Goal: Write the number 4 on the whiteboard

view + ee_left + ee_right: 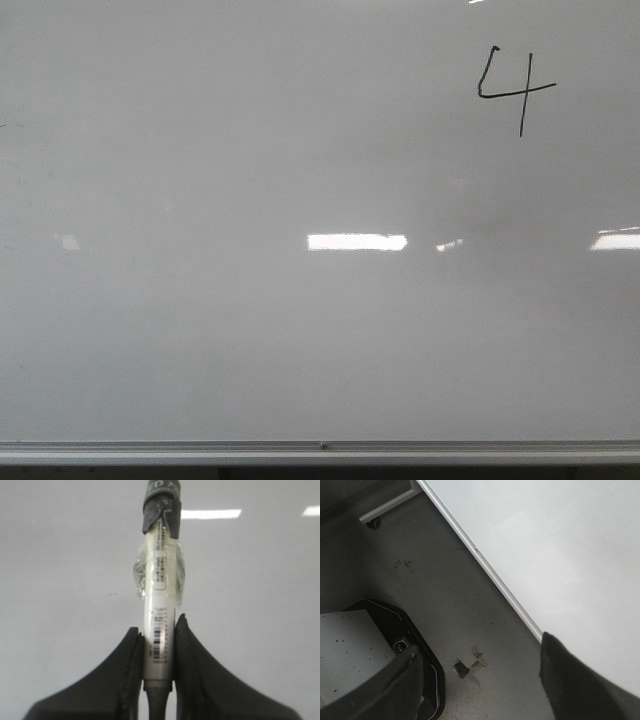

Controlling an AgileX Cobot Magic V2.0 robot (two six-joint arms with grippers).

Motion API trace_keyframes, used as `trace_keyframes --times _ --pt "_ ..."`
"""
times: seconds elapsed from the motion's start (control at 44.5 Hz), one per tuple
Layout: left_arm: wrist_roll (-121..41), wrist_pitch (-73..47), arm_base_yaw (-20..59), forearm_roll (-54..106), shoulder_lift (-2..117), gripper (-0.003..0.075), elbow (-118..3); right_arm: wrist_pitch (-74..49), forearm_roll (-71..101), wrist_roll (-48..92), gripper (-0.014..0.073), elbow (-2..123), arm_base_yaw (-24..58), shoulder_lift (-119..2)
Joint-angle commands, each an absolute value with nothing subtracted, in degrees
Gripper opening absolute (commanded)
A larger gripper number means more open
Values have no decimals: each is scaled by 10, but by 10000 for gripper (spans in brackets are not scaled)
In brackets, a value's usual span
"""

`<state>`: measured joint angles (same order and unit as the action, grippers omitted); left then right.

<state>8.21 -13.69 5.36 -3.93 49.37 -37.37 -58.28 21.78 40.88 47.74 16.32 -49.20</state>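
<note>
One number 4 [515,88] complete (arms unseen), whiteboard [250,330] cropped

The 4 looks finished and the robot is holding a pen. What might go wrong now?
The left claw is shut on the marker; if it drifts to the whiteboard, it may leave a stray line near the number 4. The right claw hangs open over the floor, idle.

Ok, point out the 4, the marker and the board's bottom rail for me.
4 [512,88]: front view, on its crossbar.
Marker [159,625]: left wrist view, on the white barrel just above the left tool's fingers.
Rail [300,452]: front view, on the silver strip along the board's lower edge.
</note>
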Motion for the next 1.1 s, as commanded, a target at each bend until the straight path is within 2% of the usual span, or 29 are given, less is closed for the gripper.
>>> trace_keyframes --times 0.0,0.18,0.607,1.079 --pt "88 25 42 -14 505 51 -338 -556 230 410 520 494 160 -489" --pt "88 182 51 -16 569 51 -280 -545 230 410 520 494 160 -489" --pt "88 457 52 -54 774 52 -280 -545 230 410 520 494 160 -489" --pt "88 435 52 -53 904 55 -346 -550 230 410 520 494 160 -489"
